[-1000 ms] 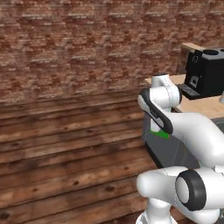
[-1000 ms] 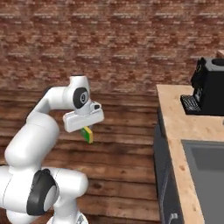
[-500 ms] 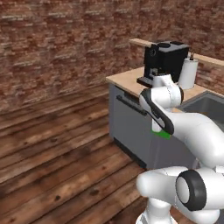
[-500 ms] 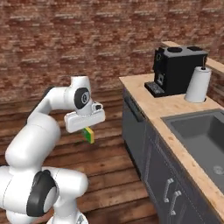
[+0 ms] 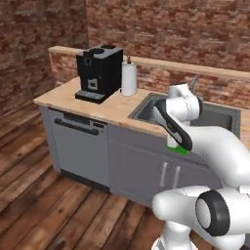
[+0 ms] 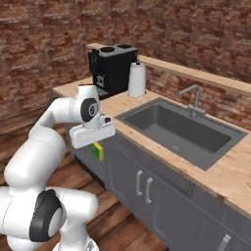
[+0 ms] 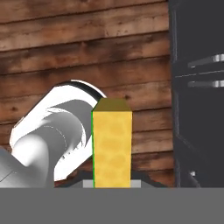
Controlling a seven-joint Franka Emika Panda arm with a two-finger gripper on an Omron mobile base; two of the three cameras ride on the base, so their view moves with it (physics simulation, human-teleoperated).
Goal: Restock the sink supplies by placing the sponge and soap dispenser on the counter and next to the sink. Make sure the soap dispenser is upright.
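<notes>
Holding one sponge (image 6: 99,150) | claw (image 6: 96,147) apparently clamped | one sink (image 6: 175,131)

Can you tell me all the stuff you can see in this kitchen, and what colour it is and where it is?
sponge: one, green with a yellow face, held in the air in front of the cabinets, below the counter's edge
counter: one, light tan wood, on top of the cabinets
sink: one, dark grey, sunk into the counter
faucet: one, grey, behind the sink
coffee machine: one, black, on the counter to the left of the sink
paper towel roll: one, white, upright beside the coffee machine
cabinets: grey, under the counter
wall: red-brown brick, behind
floor: brown wood planks
claw: one, shut on the sponge
</notes>
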